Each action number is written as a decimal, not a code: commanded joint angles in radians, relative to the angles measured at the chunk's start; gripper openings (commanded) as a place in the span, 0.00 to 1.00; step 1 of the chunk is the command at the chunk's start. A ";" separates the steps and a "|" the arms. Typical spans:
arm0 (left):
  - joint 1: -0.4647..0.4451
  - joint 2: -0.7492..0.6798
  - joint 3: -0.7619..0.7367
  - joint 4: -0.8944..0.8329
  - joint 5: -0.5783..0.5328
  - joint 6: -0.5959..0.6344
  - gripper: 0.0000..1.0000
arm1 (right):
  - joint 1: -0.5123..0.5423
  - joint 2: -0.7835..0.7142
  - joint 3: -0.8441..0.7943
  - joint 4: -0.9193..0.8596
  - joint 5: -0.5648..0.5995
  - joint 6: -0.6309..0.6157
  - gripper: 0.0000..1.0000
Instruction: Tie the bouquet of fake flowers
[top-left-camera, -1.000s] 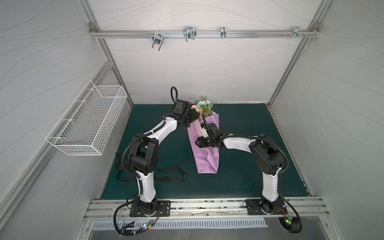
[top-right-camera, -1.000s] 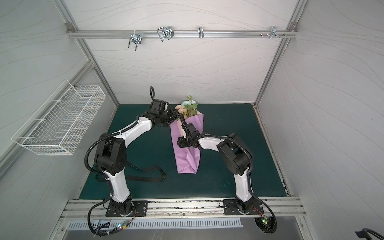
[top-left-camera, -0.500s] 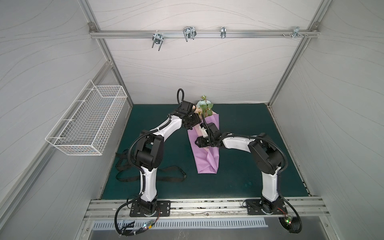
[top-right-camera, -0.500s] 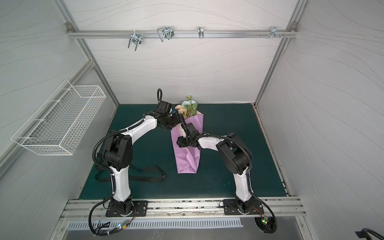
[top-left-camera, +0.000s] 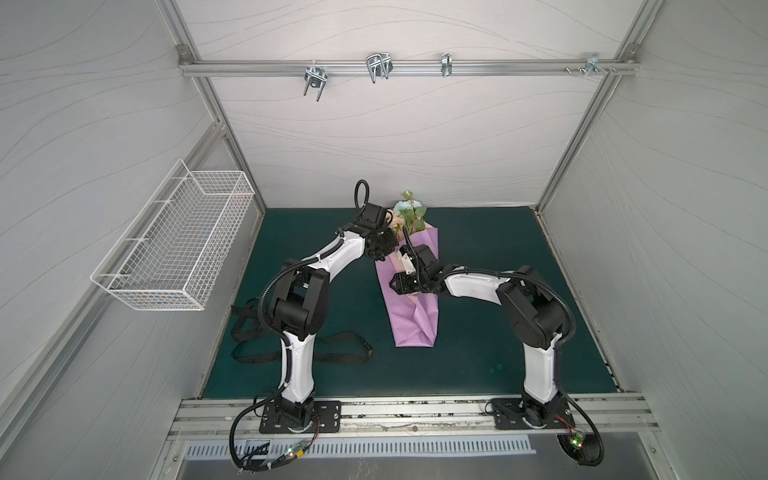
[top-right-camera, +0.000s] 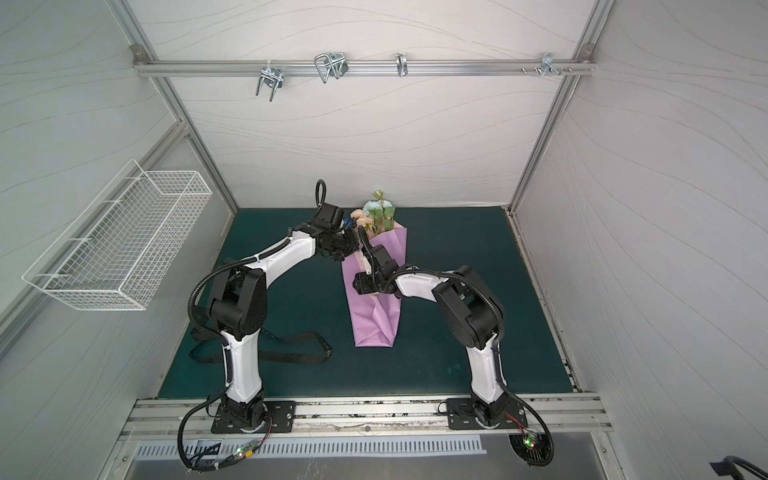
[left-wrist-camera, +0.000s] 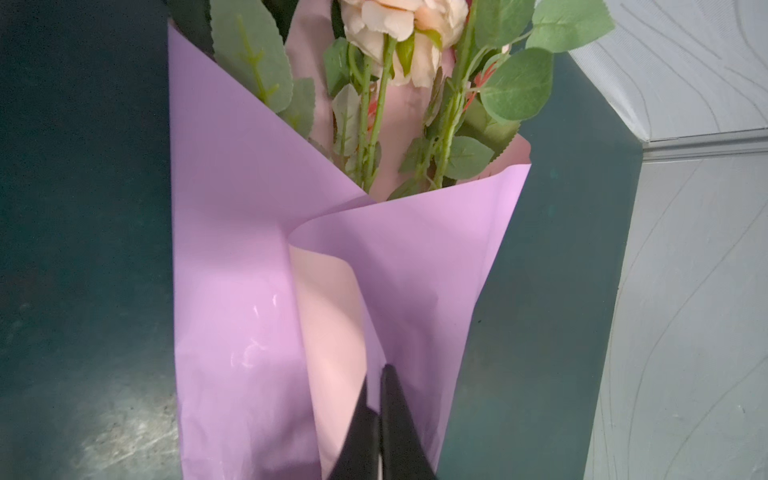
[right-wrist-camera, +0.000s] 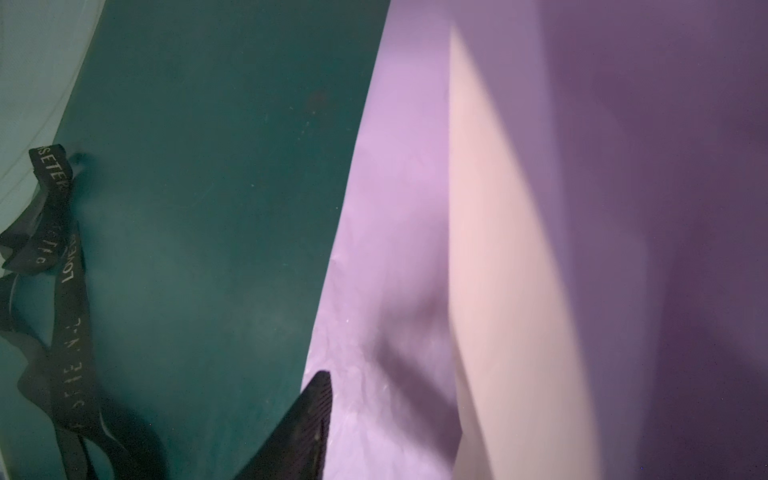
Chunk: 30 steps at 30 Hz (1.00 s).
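Covering the floor is a green mat (top-left-camera: 478, 266). A wire basket (top-left-camera: 174, 249) hangs on the left wall. On the mat lies a lilac paper (top-left-camera: 415, 316) rolled into a cone. The bouquet (top-left-camera: 409, 212) sits inside it, with its flower heads poking out of the wide end. Its long way runs from the robot to the back wall, heads at the wall end. A black ribbon (top-left-camera: 299, 357) lies loose, well left of it. The left gripper (left-wrist-camera: 379, 415) is pinched tight on a paper flap just below the heads. The right gripper (top-left-camera: 399, 284) rests on the cone's middle; I cannot tell if it grips.
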<state>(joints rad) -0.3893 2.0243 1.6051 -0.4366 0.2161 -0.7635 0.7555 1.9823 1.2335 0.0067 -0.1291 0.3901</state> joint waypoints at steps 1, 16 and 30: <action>-0.002 0.022 0.027 0.006 -0.016 0.002 0.00 | 0.011 -0.018 0.024 -0.028 0.017 -0.025 0.54; 0.008 -0.023 0.014 0.051 0.010 0.121 0.00 | 0.010 -0.282 -0.049 -0.124 -0.033 -0.063 0.77; 0.035 -0.043 -0.011 0.120 0.052 0.155 0.00 | 0.005 -0.437 -0.169 -0.185 0.033 -0.038 0.80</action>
<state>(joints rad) -0.3496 2.0148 1.5909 -0.3542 0.2729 -0.6292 0.7589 1.5703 1.0847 -0.1444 -0.1188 0.3485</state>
